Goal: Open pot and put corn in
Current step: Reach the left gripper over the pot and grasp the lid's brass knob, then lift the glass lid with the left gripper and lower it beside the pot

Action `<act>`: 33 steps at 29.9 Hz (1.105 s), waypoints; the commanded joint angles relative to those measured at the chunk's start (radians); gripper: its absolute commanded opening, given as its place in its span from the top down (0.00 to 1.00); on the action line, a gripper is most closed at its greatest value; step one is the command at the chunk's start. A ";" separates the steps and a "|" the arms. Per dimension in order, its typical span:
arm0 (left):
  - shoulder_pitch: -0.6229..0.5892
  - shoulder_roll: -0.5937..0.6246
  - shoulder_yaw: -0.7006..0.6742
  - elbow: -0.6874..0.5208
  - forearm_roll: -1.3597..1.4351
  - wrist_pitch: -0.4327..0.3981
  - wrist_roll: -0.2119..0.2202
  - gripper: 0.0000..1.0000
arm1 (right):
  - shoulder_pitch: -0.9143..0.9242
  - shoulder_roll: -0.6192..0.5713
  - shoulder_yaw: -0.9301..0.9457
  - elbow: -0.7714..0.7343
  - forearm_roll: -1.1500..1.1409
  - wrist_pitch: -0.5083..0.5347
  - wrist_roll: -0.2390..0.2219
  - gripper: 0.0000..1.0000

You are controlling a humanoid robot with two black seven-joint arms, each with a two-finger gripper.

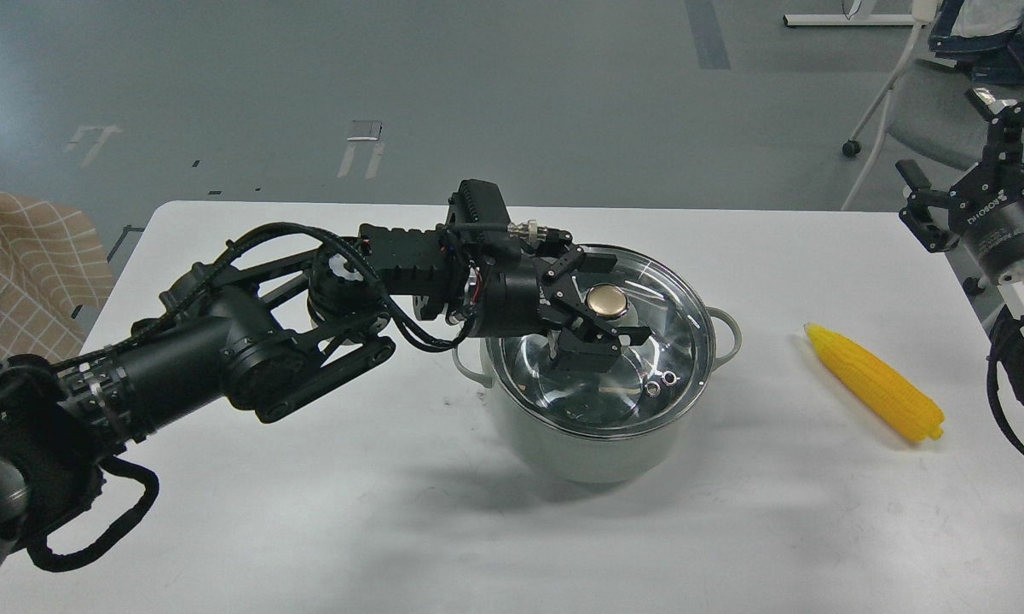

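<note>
The pale grey-green pot (pixel 563 448) stands mid-table with its glass lid (pixel 678 328) on it. My left gripper (pixel 607 298) reaches in from the left over the lid. It is open, with one finger on each side of the gold knob (pixel 607 300) and a little space around it. The yellow corn (pixel 874 384) lies on the table right of the pot, pointed end away from me. My right gripper (pixel 959 175) is open and empty, held high at the right edge, beyond the corn.
The white table (pixel 307 512) carries only the pot and the corn. A checked cloth (pixel 17 273) is at the left edge. A chair (pixel 921 111) stands on the grey floor behind the table's right end.
</note>
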 commanded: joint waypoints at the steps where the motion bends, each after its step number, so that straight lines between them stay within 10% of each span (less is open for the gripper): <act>1: 0.006 0.001 -0.002 0.001 0.000 0.000 0.000 0.05 | -0.001 0.000 0.000 0.000 0.000 0.000 0.000 0.00; 9: 0.008 -0.002 0.000 0.004 0.000 0.000 0.000 0.36 | -0.007 0.000 0.000 0.003 0.000 0.000 0.000 0.00; 13: 0.012 -0.001 -0.002 0.005 0.000 0.000 0.000 0.88 | -0.009 0.000 0.000 0.005 0.000 0.000 0.000 0.00; 17: 0.008 0.002 -0.014 0.002 0.000 0.001 0.000 1.00 | -0.009 0.000 0.000 0.007 0.000 0.000 0.000 0.00; 33: -0.250 0.335 -0.029 -0.136 -0.046 0.000 0.000 0.97 | -0.009 0.000 0.011 0.011 0.000 0.000 0.000 0.00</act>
